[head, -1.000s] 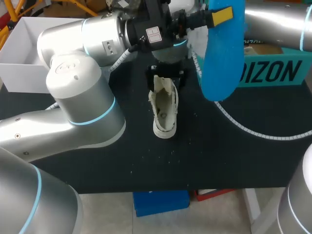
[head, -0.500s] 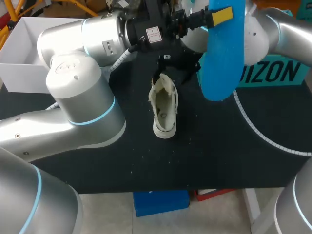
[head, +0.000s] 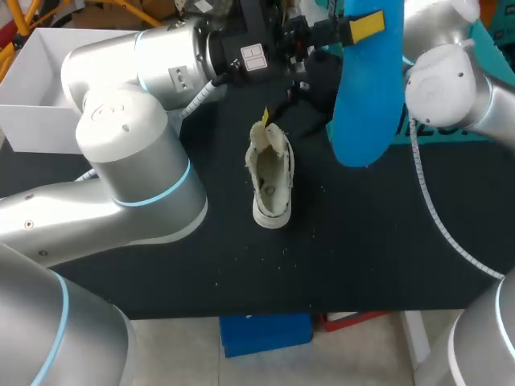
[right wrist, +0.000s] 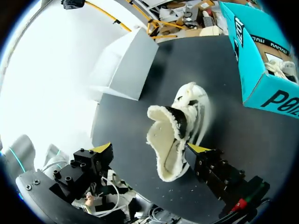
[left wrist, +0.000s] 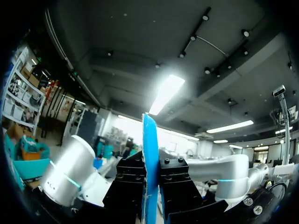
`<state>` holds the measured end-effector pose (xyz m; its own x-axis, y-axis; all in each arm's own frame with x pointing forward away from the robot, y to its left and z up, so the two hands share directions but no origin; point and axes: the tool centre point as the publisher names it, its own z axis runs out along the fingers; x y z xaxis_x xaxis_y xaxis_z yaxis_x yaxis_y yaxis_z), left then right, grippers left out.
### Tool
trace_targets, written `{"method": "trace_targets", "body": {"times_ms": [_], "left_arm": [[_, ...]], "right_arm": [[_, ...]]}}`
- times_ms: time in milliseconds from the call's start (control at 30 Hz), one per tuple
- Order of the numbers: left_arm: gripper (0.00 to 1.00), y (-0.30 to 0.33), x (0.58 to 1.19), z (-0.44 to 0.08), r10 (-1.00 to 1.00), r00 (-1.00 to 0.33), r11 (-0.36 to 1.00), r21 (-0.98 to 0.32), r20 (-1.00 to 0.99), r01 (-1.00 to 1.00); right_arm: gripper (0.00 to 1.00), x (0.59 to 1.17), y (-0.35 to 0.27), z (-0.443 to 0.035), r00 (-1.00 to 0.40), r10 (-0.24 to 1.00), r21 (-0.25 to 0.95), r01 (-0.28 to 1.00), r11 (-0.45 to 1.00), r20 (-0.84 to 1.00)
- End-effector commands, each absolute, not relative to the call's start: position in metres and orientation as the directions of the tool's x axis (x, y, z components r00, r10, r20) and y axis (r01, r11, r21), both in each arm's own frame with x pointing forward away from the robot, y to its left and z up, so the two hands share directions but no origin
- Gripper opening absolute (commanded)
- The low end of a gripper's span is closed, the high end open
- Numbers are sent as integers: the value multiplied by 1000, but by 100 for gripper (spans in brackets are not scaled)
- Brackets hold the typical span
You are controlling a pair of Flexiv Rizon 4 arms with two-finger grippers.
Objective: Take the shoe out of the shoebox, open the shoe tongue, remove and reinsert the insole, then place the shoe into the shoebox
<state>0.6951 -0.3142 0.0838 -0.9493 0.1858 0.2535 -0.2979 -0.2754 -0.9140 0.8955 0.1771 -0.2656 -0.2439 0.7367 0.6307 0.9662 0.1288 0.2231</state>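
A cream shoe (head: 271,181) lies on the black table (head: 161,257), its opening upward. My left gripper (head: 360,27) hangs high at the back, shut on a blue insole (head: 366,88) that dangles beside the shoe. In the left wrist view the insole (left wrist: 149,140) stands edge-on, pinched in that gripper (left wrist: 150,175). My right gripper (head: 278,117) hovers at the shoe's back end. In the right wrist view the right gripper (right wrist: 150,149) is open wide, with the shoe (right wrist: 180,135) and its raised fleecy tongue between and ahead of its yellow fingertips (right wrist: 201,148).
The teal shoebox (head: 418,129) stands at the back right, mostly behind my right arm; in the right wrist view the shoebox (right wrist: 261,60) has paper inside. A white box (head: 32,80) sits at the back left. My left arm spans the left half of the table.
My right arm has swung in over the teal box and its gripper has tilted and risen at the shoe's back end. Left gripper and insole have kept still.
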Motion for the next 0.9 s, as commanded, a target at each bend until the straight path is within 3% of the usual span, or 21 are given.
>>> {"method": "trace_targets", "body": {"times_ms": [33,467,900], "left_arm": [[0,-316,694,84,181,-950,-277,-914,254,-297],[0,-316,694,84,181,-950,-277,-914,254,-297],[0,-316,694,84,181,-950,-277,-914,254,-297]], "right_arm": [[100,888,168,-265,-240,588,233,968,89,772],[100,880,162,-255,-105,480,161,984,-76,871],[100,875,153,-255,-27,352,85,985,-151,936]]}}
